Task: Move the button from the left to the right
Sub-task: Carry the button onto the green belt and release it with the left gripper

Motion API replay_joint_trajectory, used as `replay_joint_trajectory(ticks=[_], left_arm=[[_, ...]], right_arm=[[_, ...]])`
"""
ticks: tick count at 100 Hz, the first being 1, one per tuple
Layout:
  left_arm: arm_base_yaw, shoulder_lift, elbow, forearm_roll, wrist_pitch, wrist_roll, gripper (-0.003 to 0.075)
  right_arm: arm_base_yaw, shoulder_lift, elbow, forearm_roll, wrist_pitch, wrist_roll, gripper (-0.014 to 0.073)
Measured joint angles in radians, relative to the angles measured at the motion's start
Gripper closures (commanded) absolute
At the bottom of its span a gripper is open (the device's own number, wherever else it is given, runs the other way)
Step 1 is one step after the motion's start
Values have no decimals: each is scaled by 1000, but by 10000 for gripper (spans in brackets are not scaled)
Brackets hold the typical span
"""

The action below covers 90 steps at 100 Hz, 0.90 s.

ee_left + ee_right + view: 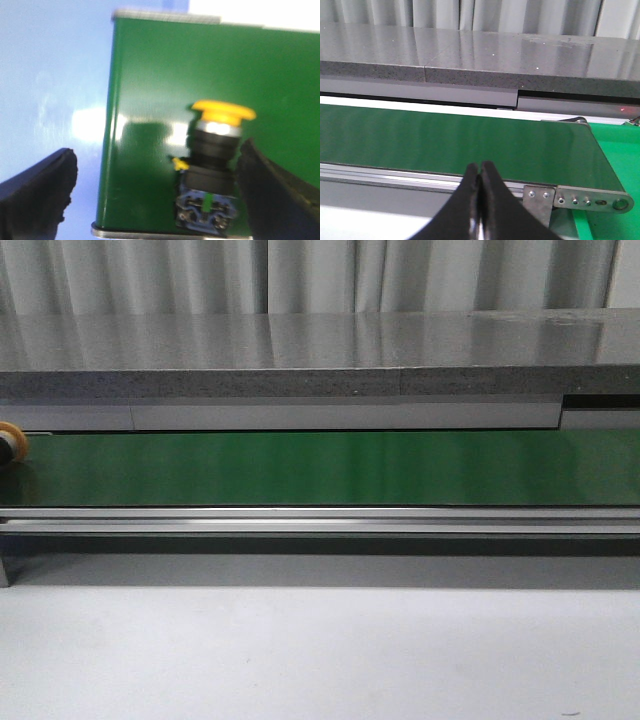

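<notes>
Starting at the far left of the front view, we see the button (12, 443) only as an orange cap and dark body at the picture's edge, on the left end of the green belt (330, 468). Our left wrist view shows it better, though blurred: the button (214, 160) stands on the belt (150, 75) near its end, cap on a black body, with a pale strip and a green mark low on it. Our left gripper (155, 195) is spread wide, one dark finger (37, 192) out over the pale surface beside the belt, the other finger (275, 195) just beside the button; we cannot tell whether it touches. Nothing lies between the fingers and the button. Moving right along the front view, the belt runs bare across the picture, with a metal rail (320, 520) along its near edge and a grey stone-like ledge (300, 355) behind it. Pale curtains (300, 275) hang at the back, and a white table (320, 660) lies in front. On the right, our right gripper (479, 200) hangs above the rail (385, 175) near the belt's right end, its fingers pressed together with nothing between them; a bright green surface (620, 150) lies beyond that end.
</notes>
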Motion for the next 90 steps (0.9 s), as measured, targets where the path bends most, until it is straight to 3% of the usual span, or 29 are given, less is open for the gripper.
replay_joint_trajectory(ticks=[26, 90], left_arm=[[-84, -239, 113, 0, -120, 6, 108], [-127, -1111, 785, -25, -536, 6, 108]], right_arm=[[0, 0, 0, 0, 0, 0, 662], [0, 0, 0, 0, 0, 0, 662]])
